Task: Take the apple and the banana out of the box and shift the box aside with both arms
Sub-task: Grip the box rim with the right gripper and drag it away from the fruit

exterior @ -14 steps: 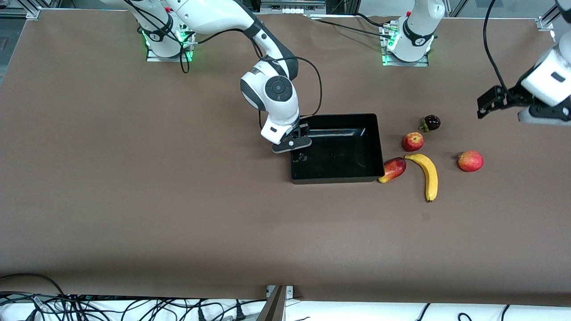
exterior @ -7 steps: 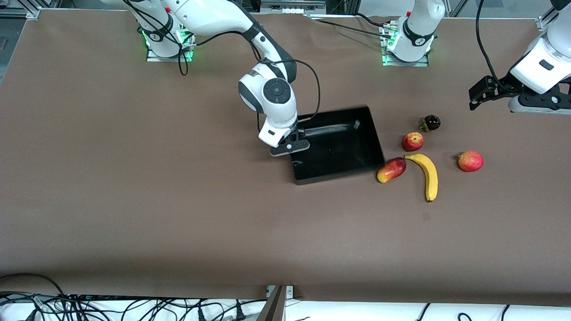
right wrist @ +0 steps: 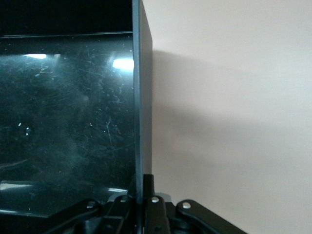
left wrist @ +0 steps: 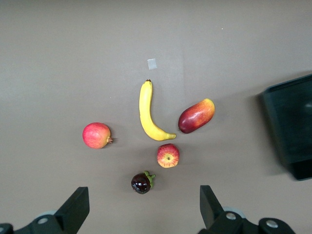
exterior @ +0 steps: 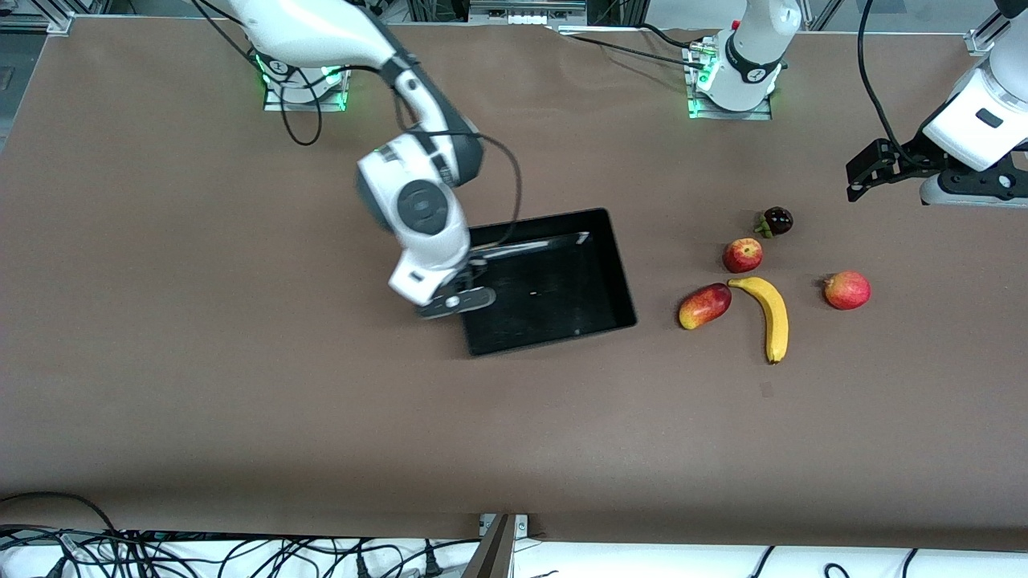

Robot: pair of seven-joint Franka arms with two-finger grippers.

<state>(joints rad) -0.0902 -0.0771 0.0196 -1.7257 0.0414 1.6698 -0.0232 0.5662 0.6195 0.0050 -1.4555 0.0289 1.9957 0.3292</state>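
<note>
Up close, right hand (right wrist: pixel 141 195) pinches the box (right wrist: pixel 141 97) wall; left hand (left wrist: pixel 141 214) spread.

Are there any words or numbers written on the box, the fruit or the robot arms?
None can be read.
The box, banana and other fruits carry no writing.
A small pale square on the table near the banana's tip looks blank.

One apple, one pomegranate, one banana (exterior: pixel 771 315), mango (exterior: pixel 704 306), mangosteen (exterior: pixel 777 221), box (exterior: pixel 598 301).

Even bright light, soft shadows, glossy glare
</note>
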